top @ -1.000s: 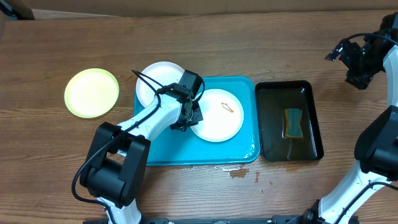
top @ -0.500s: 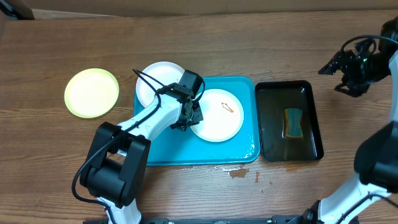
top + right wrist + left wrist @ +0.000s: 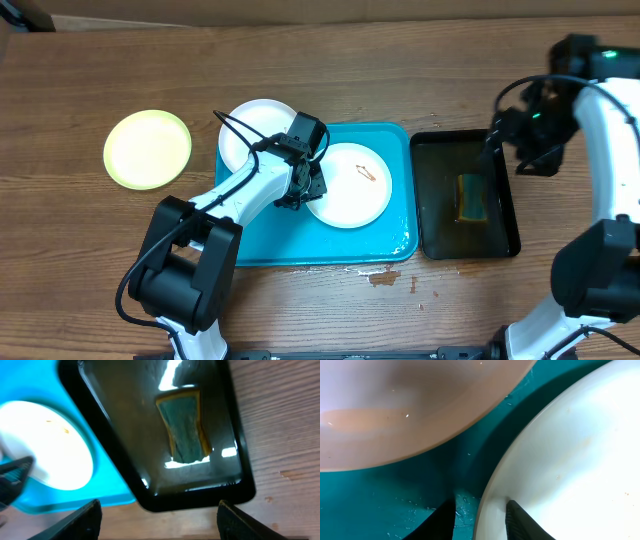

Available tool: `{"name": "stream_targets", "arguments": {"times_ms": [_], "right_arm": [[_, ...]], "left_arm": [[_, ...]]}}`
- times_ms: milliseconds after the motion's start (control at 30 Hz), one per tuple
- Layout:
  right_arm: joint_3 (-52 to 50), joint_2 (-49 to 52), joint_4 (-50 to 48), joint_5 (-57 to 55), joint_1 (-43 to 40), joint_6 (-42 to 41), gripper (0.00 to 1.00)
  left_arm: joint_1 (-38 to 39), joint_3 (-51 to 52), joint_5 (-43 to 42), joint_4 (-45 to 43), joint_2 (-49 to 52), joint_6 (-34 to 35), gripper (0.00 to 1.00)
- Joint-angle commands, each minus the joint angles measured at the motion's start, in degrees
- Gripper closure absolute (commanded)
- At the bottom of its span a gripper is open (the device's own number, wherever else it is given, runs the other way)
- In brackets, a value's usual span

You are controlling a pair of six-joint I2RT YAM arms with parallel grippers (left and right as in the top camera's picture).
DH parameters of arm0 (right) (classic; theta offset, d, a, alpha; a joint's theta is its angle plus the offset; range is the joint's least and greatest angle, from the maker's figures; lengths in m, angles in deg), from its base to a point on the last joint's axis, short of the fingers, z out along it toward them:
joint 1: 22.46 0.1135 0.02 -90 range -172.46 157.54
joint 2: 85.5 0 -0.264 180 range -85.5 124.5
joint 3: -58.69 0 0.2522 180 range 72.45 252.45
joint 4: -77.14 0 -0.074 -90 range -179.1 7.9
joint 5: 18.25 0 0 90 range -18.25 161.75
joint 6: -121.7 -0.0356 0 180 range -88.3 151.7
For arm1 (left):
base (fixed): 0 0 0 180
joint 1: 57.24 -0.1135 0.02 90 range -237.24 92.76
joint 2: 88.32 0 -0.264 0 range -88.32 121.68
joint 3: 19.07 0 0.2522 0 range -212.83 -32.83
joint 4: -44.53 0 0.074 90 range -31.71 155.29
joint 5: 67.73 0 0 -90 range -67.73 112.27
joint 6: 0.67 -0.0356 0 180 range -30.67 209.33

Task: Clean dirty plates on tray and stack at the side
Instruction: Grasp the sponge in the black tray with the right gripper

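Note:
The turquoise tray (image 3: 260, 240) holds a white plate (image 3: 350, 185) with a small orange smear (image 3: 367, 172). A second white plate (image 3: 255, 130) lies over the tray's back left corner. The cream plate with a yellow-green rim (image 3: 148, 148) sits on the table at the left. My left gripper (image 3: 300, 195) is at the smeared plate's left rim. In the left wrist view (image 3: 480, 510) its jaws straddle that rim (image 3: 490, 505), one finger on the tray, one inside the plate. My right gripper (image 3: 525, 135) is open and empty above the black tray (image 3: 455, 135).
The black tray holds dark liquid and a green-yellow sponge (image 3: 471, 197), which also shows in the right wrist view (image 3: 185, 425). Small wet spots (image 3: 385, 278) lie on the wood by the turquoise tray's front edge. The left arm reaches across the tray's left half.
My right arm has swung from the far right edge leftward and now hangs over the black tray. The left arm and the plates have not moved.

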Motion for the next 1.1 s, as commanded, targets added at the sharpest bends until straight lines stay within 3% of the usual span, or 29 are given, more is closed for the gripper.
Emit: {"name": "stream_targets", "arguments": {"times_ms": [0,300,667,700,833,900,933,1000,1033,1067], "right_arm": [[-5.53,-0.83,-3.76,-6.75,4.15,-4.63,0.25],[-22.53,-0.81,-22.88,-14.60,8.39,-6.14,0.24],[-34.60,-0.81,-33.92,-14.64,8.22,-6.29,0.28],[-35.45,-0.81,-34.99,-14.64,8.26,-6.29,0.33],[-36.46,-0.81,-36.17,-14.64,8.26,-6.05,0.81],[-36.24,-0.81,-35.80,-14.64,8.26,-5.84,0.96],[-36.20,-0.81,-35.78,-14.64,8.26,-5.81,0.96],[-36.17,-0.81,-36.20,-14.67,8.26,-5.73,0.94],[-36.17,-0.81,-36.48,-14.67,8.24,-5.62,0.60],[-36.17,-0.81,-36.81,-14.73,8.24,-5.62,0.35]], "left_arm": [[-0.09,0.02,0.98,-0.02,0.42,-0.55,0.63],[-0.07,0.09,1.03,0.09,0.42,-2.51,0.62],[-0.09,0.09,1.18,0.11,0.63,-2.49,0.61],[-0.07,0.09,1.18,0.11,0.63,-2.49,0.61],[-0.09,0.09,1.16,0.20,0.63,-2.49,0.61],[-0.09,0.09,1.18,0.22,0.63,-2.49,0.61],[-0.09,0.09,1.18,0.22,0.63,-2.49,0.61],[-0.07,0.09,1.18,0.22,0.63,-2.49,0.61],[-0.07,0.09,1.16,0.22,0.63,-2.49,0.61],[-0.07,0.09,1.18,0.22,0.63,-2.49,0.61]]}}
